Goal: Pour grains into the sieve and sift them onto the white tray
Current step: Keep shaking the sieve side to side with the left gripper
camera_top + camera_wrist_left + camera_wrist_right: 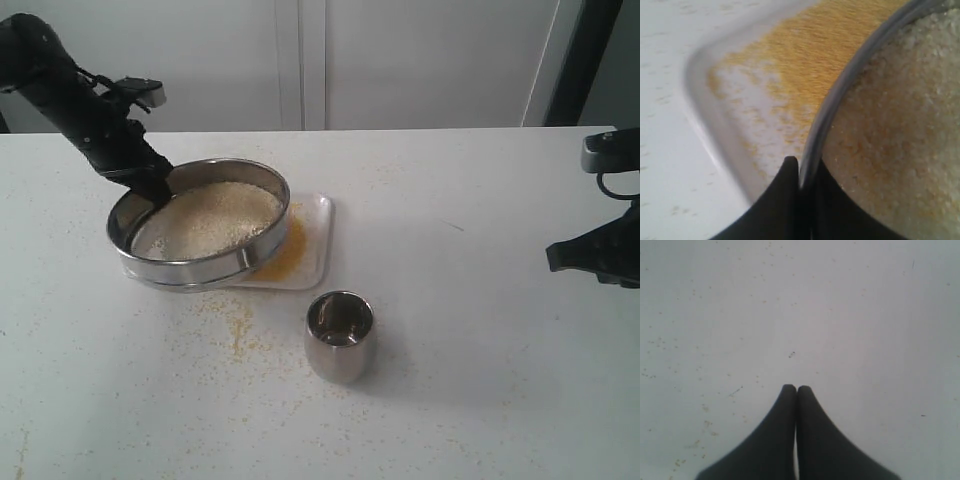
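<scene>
The sieve (243,256), a wide steel ring with mesh, is tilted above the white tray (312,245), its right side raised. Pale whitish grains (210,218) fill it. Yellow grains (283,255) lie heaped on the tray under its right side. My left gripper (152,185) is shut on the sieve's far left rim. In the left wrist view one finger sits on each side of the sieve wall (840,95), over the tray (705,105) with yellow grains (805,55). My right gripper (560,258) hangs shut and empty at the far right, over bare table (800,315).
A small steel cup (339,335) stands upright in front of the tray, to its right. Spilled yellow grains (235,325) are scattered on the white table (480,380) left of the cup. A wall runs behind the table's far edge.
</scene>
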### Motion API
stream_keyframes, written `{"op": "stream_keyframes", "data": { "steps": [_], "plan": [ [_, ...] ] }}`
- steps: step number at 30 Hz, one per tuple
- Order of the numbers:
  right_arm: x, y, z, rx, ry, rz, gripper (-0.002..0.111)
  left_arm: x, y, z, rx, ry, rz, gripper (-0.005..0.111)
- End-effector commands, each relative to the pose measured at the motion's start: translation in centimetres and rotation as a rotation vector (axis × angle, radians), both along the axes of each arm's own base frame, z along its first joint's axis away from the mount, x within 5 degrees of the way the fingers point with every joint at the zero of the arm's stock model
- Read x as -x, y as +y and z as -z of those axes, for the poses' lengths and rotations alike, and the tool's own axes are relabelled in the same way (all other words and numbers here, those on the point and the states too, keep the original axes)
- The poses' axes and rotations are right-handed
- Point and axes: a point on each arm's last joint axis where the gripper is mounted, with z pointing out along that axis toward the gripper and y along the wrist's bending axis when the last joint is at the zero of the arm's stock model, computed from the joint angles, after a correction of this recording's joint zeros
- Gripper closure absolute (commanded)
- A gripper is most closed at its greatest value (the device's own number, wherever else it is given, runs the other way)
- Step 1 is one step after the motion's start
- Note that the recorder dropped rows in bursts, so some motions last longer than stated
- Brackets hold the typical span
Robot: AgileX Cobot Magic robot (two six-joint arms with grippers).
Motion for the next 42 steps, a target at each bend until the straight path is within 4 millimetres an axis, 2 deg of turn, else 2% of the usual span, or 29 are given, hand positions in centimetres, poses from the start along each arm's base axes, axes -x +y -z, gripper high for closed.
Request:
{"op": "stream_keyframes", "data": {
  "steps": [1,2,3,4,6,7,8,11,12,13,14,15,16,17,18,20,21,22,23,25,26,27,30,31,32,36,38,40,42],
  "plan": [
    [-0.1,-0.2,-0.3,0.005,-0.015,0.004,0.108,-1.1,0.4,-0.7,0.082,0.068,-0.526,0.107],
    [-0.1,-0.2,-0.3,0.005,-0.015,0.004,0.108,-1.1,-0.1,-0.7,0.058,0.037,-0.448,0.107],
    [-0.1,-0.2,-0.3,0.005,-0.017,0.004,0.108,-0.1,-2.1,-0.8,-0.021,-0.056,-0.069,0.107],
    [-0.2,-0.2,-0.3,0.005,-0.019,0.004,0.108,0.3,-2.5,-0.8,-0.061,-0.074,0.051,0.107],
    [-0.2,-0.2,-0.3,0.005,-0.019,0.004,0.108,-0.5,-0.9,-0.5,-0.169,-0.045,-0.298,0.107],
    [-0.2,-0.2,-0.3,0.005,-0.019,0.004,0.108,-0.9,1.1,-0.4,-0.212,-0.019,-0.576,0.107],
    [-0.2,-0.2,-0.3,0.003,-0.019,0.006,0.108,-0.8,1.1,-0.4,-0.208,-0.017,-0.583,0.107],
    [-0.2,-0.2,-0.3,-0.011,-0.019,0.028,0.108,0.5,-4.1,-1.4,-0.026,-0.126,0.11,0.107],
    [-0.1,-0.2,-0.3,-0.007,-0.017,0.023,0.108,0.1,-4.2,-1.8,0.007,-0.148,0.029,0.107],
    [-0.1,-0.2,-0.3,-0.007,-0.017,0.023,0.108,-1.0,-2.4,-1.9,0.039,-0.104,-0.314,0.107],
    [-0.1,-0.2,-0.3,-0.007,-0.017,0.023,0.108,-1.3,-1.2,-1.8,0.055,-0.062,-0.485,0.107],
    [-0.2,-0.2,-0.3,-0.007,-0.019,0.023,0.108,-1.4,-0.6,-1.5,0.073,-0.014,-0.562,0.107],
    [-0.2,-0.2,-0.3,-0.007,-0.019,0.023,0.108,-1.2,-0.9,-1.6,0.05,-0.043,-0.443,0.107],
    [-0.1,-0.2,-0.3,-0.007,-0.017,0.023,0.108,-0.6,-1.9,-1.7,-0.018,-0.115,-0.141,0.107],
    [-0.1,-0.2,-0.3,-0.007,-0.017,0.023,0.108,-0.4,-1.7,-1.7,-0.057,-0.118,-0.103,0.107],
    [-0.2,-0.2,-0.3,-0.007,-0.019,0.023,0.108,-1.0,1.0,-1.6,-0.038,-0.013,-0.495,0.107],
    [-0.2,-0.2,-0.3,-0.007,-0.019,0.023,0.108,-0.9,0.9,-1.7,0.032,0.004,-0.456,0.107],
    [-0.2,-0.2,-0.3,-0.007,-0.019,0.023,0.108,-0.3,-1.5,-2.3,0.092,-0.051,-0.178,0.107],
    [-0.2,-0.2,-0.3,-0.007,-0.019,0.023,0.108,0.1,-2.6,-2.6,0.111,-0.075,-0.061,0.107],
    [-0.2,-0.2,-0.3,-0.007,-0.019,0.023,0.108,-0.4,-1.6,-2.5,0.031,-0.08,-0.214,0.107],
    [-0.2,-0.2,-0.3,-0.007,-0.019,0.023,0.108,-0.9,1.0,-2.1,0.031,0.008,-0.545,0.107],
    [-0.2,-0.2,-0.3,-0.007,-0.019,0.023,0.108,-1.0,1.7,-1.8,0.05,0.049,-0.616,0.107],
    [-0.1,-0.2,-0.3,-0.007,-0.017,0.023,0.108,0.3,-2.7,-2.2,0.072,-0.048,-0.084,0.107],
    [-0.1,-0.2,-0.3,-0.007,-0.017,0.023,0.108,0.7,-3.5,-2.2,0.028,-0.061,-0.008,0.107],
    [-0.1,-0.2,-0.3,-0.007,-0.017,0.023,0.108,0.7,-3.5,-2.0,-0.023,-0.059,-0.044,0.107],
    [-0.2,-0.2,-0.3,-0.007,-0.019,0.023,0.108,-0.5,0.5,-1.5,-0.101,0.01,-0.591,0.107],
    [-0.2,-0.2,-0.3,-0.007,-0.019,0.023,0.108,-0.5,-0.9,-1.8,0.009,0.017,-0.47,0.107],
    [-0.2,-0.2,-0.3,-0.007,-0.019,0.023,0.108,0.4,-4.5,-2.4,0.111,-0.05,-0.136,0.107],
    [-0.2,-0.2,-0.3,-0.007,-0.019,0.023,0.108,0.8,-5.7,-2.3,0.051,-0.089,-0.036,0.107]
  ]
}}
